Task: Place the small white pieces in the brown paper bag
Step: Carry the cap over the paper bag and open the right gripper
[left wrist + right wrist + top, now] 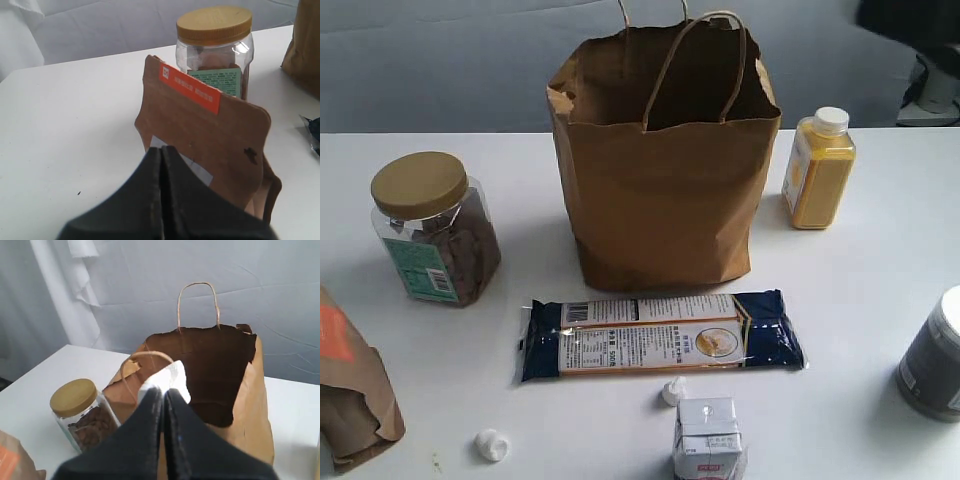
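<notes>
The tall brown paper bag (665,180) with loop handles stands open at the back middle of the table. Two small white pieces lie near the front, one (491,445) at the left and one (672,392) below the noodle packet. In the right wrist view my right gripper (165,390) is shut, with a white piece (172,377) at its fingertips. It is in the air to the right of the brown paper bag (250,405), not yet above its dark opening. My left gripper (162,150) is shut and holds nothing. Only my right gripper shows in the exterior view.
A small handleless brown bag with an orange label (210,130) stands right before my left gripper, and a gold-lidded jar (432,230) behind it. A blue noodle packet (660,335) lies before the big bag. A small white carton (708,440), yellow bottle (818,170) and dark jar (935,360) stand around.
</notes>
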`<state>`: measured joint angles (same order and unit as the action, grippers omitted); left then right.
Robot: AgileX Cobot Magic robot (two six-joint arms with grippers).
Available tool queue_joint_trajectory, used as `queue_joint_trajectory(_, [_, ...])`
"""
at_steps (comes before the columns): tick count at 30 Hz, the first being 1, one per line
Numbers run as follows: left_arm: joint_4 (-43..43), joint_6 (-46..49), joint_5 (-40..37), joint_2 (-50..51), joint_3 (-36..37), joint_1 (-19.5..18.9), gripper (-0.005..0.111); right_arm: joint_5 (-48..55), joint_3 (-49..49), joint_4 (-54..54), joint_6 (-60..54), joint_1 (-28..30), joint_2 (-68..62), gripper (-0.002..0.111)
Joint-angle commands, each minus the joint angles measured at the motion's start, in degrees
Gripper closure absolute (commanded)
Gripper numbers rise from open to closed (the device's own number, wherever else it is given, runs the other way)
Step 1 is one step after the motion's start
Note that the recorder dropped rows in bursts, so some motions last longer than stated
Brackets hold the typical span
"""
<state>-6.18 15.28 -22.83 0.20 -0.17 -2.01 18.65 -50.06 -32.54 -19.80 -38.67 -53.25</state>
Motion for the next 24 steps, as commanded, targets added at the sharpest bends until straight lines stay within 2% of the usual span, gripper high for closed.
queue_joint_trajectory(1, [-0.5,-0.1,0.4,-0.2,0.2,0.5,0.107,2.7,-11.5,0.6,-1.3,-0.3,-13.9,0.108])
queue_joint_trajectory(6, [-0.5,-0.1,0.4,-0.2,0.2,0.5,0.107,6.8,-26.9,0.6,-1.0,-0.2,-28.7,0.108])
queue_joint_trajectory(11, [-0.5,-0.1,0.4,-0.2,0.2,0.5,0.107,16.4,-41.4,1.1,-0.5,-0.1,-40.1,0.108])
queue_joint_trajectory(17, [-0.5,-0.1,0.4,-0.2,0.2,0.5,0.107,25.1,-52.7,12.3,7.3,-0.1,-48.1,0.107])
queue_joint_trajectory(20, [-0.5,-0.1,0.4,-0.2,0.2,0.5,0.107,28.2,-54.8,15.6,9.0,-0.1,-49.5,0.094])
queue_joint_trajectory(22, [-0.5,-0.1,0.4,-0.2,0.2,0.5,0.107,28.5,-54.8,16.0,9.6,-0.1,-49.7,0.08])
queue_joint_trajectory(23, [-0.5,-0.1,0.4,-0.2,0.2,0.5,0.107,28.5,-54.8,16.3,10.2,-0.1,-49.7,0.068])
queue_joint_trajectory(24, [-0.5,-0.1,0.4,-0.2,0.2,0.5,0.107,28.5,-54.8,16.3,10.2,-0.1,-49.7,0.063])
